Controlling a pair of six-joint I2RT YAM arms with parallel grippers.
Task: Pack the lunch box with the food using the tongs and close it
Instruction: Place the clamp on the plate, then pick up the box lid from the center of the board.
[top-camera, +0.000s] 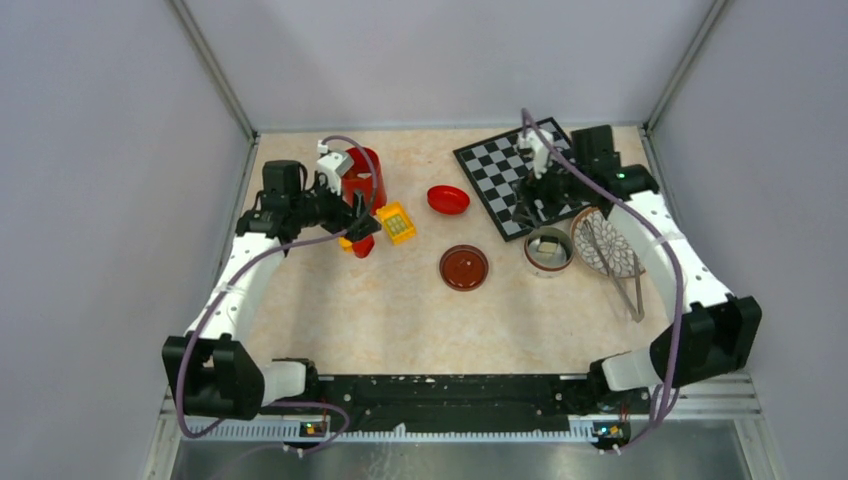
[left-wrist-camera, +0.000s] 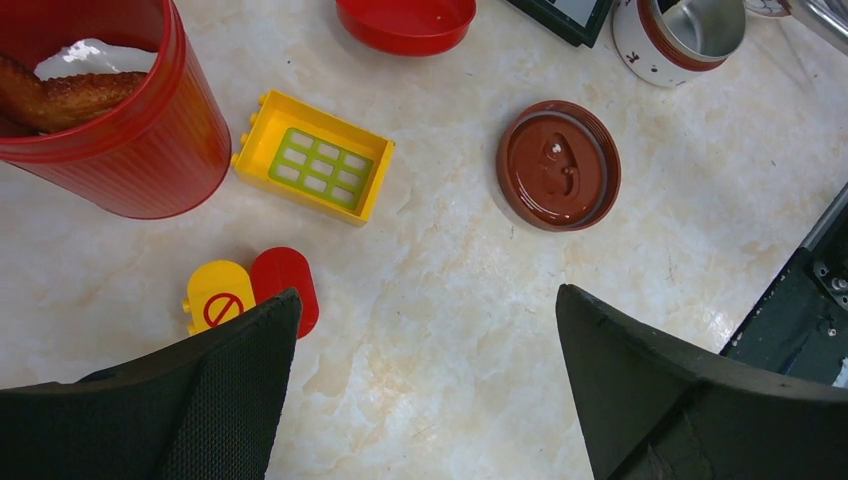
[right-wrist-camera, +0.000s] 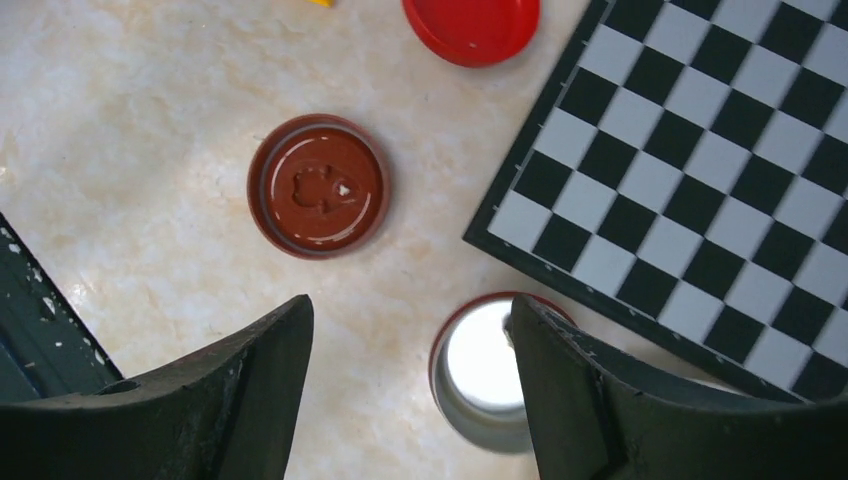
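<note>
Left end effector (left-wrist-camera: 428, 300) is wide open and empty, over the bench (left-wrist-camera: 450, 250) beside the red cup (left-wrist-camera: 120, 150). Fried food (left-wrist-camera: 70, 90) is in that cup. Right end effector (right-wrist-camera: 410, 305) is open with nothing gripped, above the lunch box (right-wrist-camera: 465, 425). The box is uncovered, at the chessboard (right-wrist-camera: 700, 150) edge, just beside the plate (top-camera: 622, 240). Tongs (top-camera: 622, 270) lie across the plate, near end on the bench. Brown lid (right-wrist-camera: 318, 186) lies left of the box, apart from it.

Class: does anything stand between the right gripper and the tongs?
Nothing visible does. The tongs lie uncovered on the plate, beside the lunch box, and the open right gripper hovers over that lunch box.
</note>
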